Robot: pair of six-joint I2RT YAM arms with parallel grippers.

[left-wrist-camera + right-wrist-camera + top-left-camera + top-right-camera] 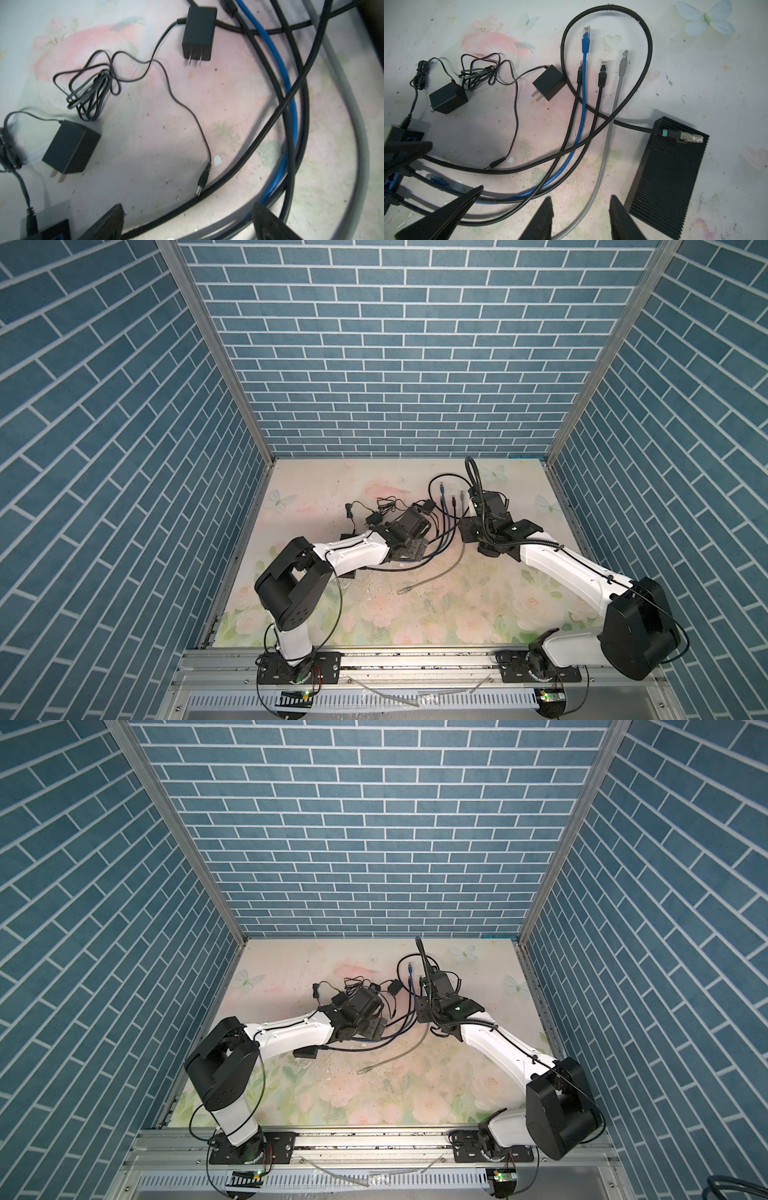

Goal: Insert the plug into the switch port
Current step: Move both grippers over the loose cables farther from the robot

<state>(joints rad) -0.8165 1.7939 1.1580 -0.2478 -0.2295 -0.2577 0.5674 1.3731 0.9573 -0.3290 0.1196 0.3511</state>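
We count two adapters (pixel 448 99), four plugs (pixel 602 71) fanned, a fifth plug (pixel 685 137) atop the switch (pixel 668 176). Left fingers (pixel 112 220) wide, empty; right fingers (pixel 542 218) half-open astride the grey cable (pixel 607 145).

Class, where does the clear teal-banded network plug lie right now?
In the right wrist view, the teal-banded plug rests on one end of the ribbed black box, beside the right hand.

Both top views are bright and evenly lit from above, the walls (pixel 104 448) bending wide at the edges, only soft shadows on the table (pixel 457 614). Left wrist view is smeared and pink-tinted, the adapter (pixel 70 147) soft, the cord (pixel 8 149) at its edge a blur; right wrist view is crisper, cables (pixel 584 87) throwing faint grey shadows.
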